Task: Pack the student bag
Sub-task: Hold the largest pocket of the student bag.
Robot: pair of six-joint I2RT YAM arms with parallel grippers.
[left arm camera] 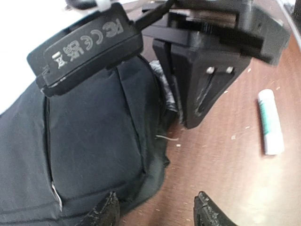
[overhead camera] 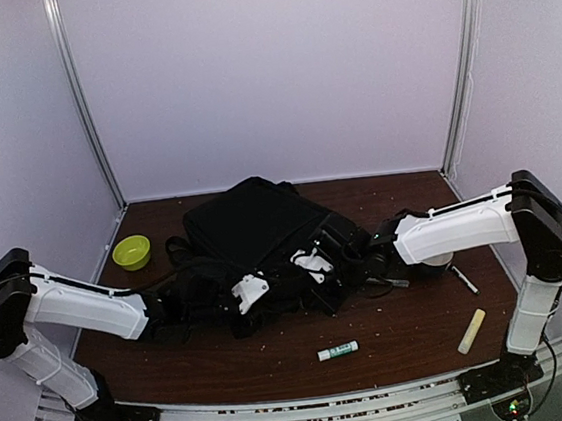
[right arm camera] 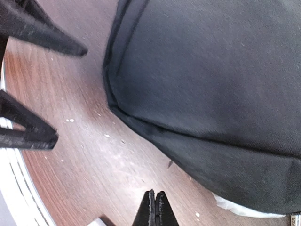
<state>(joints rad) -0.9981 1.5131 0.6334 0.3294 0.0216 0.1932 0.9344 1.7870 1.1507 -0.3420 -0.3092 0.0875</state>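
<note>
Student bag [overhead camera: 253, 228] lies at centre of brown table [overhead camera: 405, 333]; 2 arms reach in to its near edge. Left gripper [left arm camera: 157, 214]: fingers apart, nothing between, at bag's corner. Right gripper [right arm camera: 154, 209]: fingers pressed together, empty, just off bag's edge. Glue stick [overhead camera: 337, 350] near front edge. Green bowl [overhead camera: 132, 252] left of bag.

Student bag [right arm camera: 211, 94] cut off by frame; white scrap [right arm camera: 235, 206] beneath unidentifiable.
</note>
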